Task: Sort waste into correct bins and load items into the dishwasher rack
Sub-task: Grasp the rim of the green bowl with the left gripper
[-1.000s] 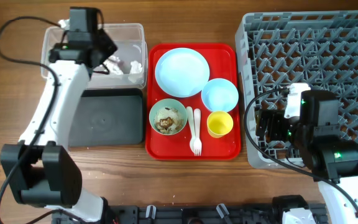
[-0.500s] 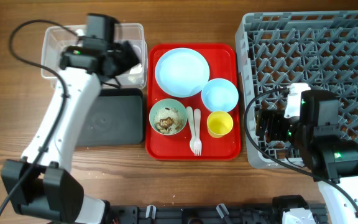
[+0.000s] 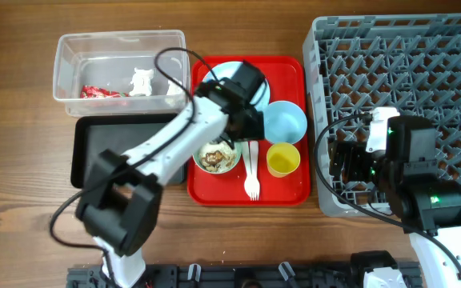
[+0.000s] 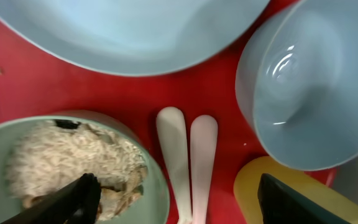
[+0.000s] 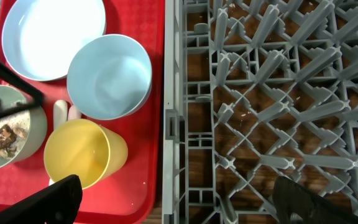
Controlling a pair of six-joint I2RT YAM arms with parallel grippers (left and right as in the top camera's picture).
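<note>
Over the middle of the frame, the left end effector (image 4: pixel 176 188) has come from the tub (image 3: pixel 118 34) to the green bowl (image 3: pixel 195 154), fingers spread and empty; the white cutlery probably comes next.

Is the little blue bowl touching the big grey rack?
Apart. The right wrist view shows the light blue bowl sitting on the red tray, with a strip of bare red tray between the bowl's rim and the dishwasher rack.

1. Red serving tray (image 3: pixel 286 189) sits flat at mid-counter, glossy, with rounded corners and a raised rim, its long side running front to back.
2. Wooden counter (image 3: pixel 14 144) is warm brown, its grain streaking left to right.
</note>
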